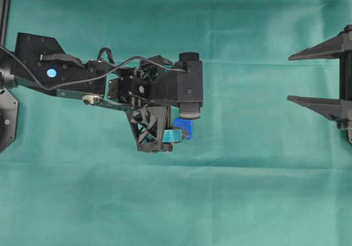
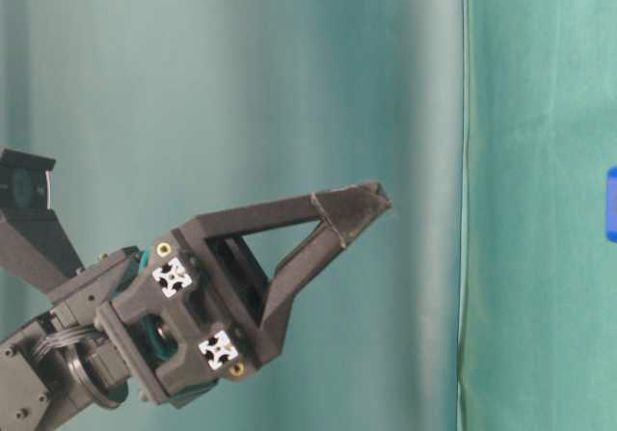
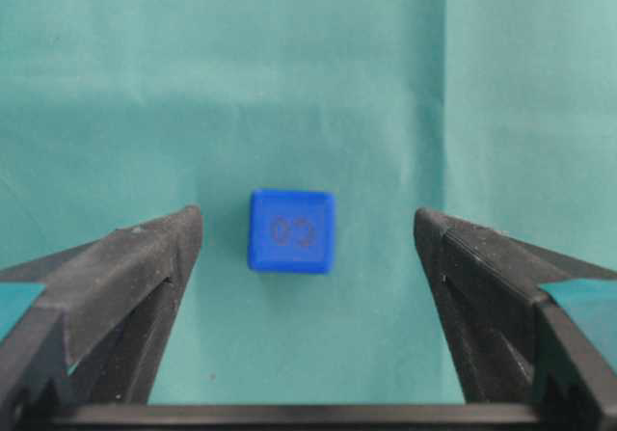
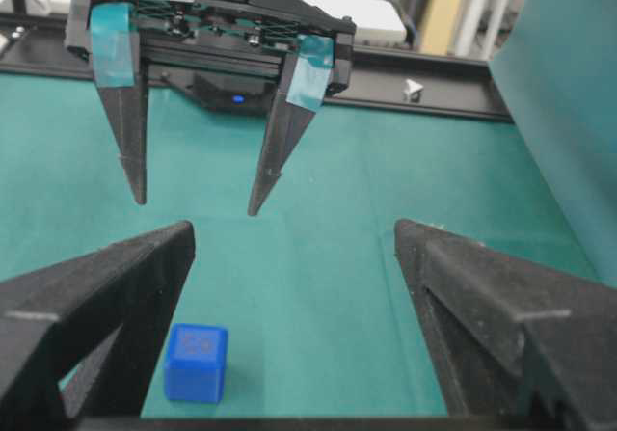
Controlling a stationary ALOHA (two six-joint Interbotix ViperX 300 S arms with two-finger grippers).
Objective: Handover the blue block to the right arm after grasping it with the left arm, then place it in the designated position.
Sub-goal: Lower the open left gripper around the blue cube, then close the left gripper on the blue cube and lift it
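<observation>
On the green cloth (image 1: 247, 191), view by view.

Overhead, left arm (image 1: 110, 78): reaches in from the left edge toward the middle of the cloth, wrist bent downward.
Overhead, left gripper (image 1: 179, 129): mostly hidden under its own body; one teal-taped finger shows beside the block.
Overhead, blue block (image 1: 184, 127): partly covered by the gripper, resting on the cloth below it.
Overhead, right gripper (image 1: 313, 76): at the right edge, two plain black fingers spread wide, nothing between them, well apart from the block.

Table-level, left gripper: seen side-on, low and left of the frame, white stickers on its body, fingers overlapping.
Table-level, blue block: only a sliver at the right edge.

Left wrist, fingers (image 3: 135, 267): spread wide, released.
Left wrist, blue block: lies flat on the cloth ahead of the tips, between the two fingers' lines, touching neither; a faint dark mark on its top face.

Right wrist, left gripper: hangs above the cloth, teal-banded fingers pointing down and parted, empty.
Right wrist, blue block: on the cloth just beside the near left-hand black finger, not gripped.
</observation>
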